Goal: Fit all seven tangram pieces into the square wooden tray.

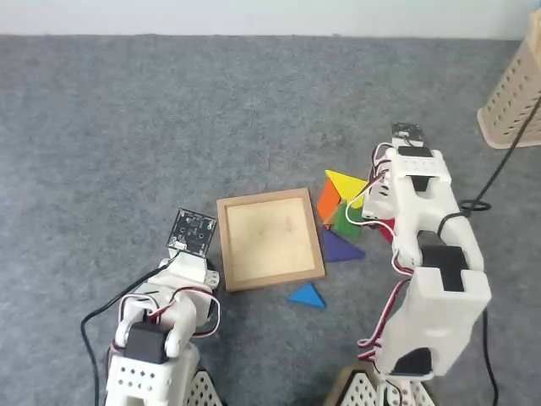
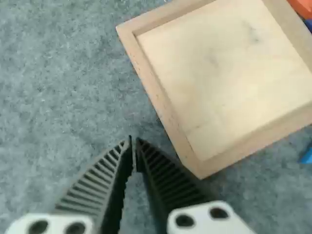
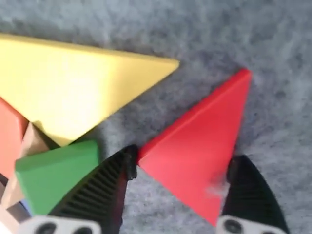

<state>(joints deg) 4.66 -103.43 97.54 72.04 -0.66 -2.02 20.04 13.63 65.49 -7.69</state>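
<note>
Picking the red triangle [image 3: 195, 141] is judged the step in hand. The right gripper [image 3: 184, 163] has its jaws open with that piece between them; the green piece [image 3: 56, 170] lies just outside one jaw. The next move calls for closing on the red edges, lifting, and carrying to the square wooden tray [image 1: 270, 197], which holds nothing yet. The left gripper [image 2: 132, 146] is closed on nothing, with the tray just ahead of its tips. The surface is a grey felt mat [image 1: 127, 127]. A perforated beige basket [image 1: 514, 93] stands well apart.
</note>
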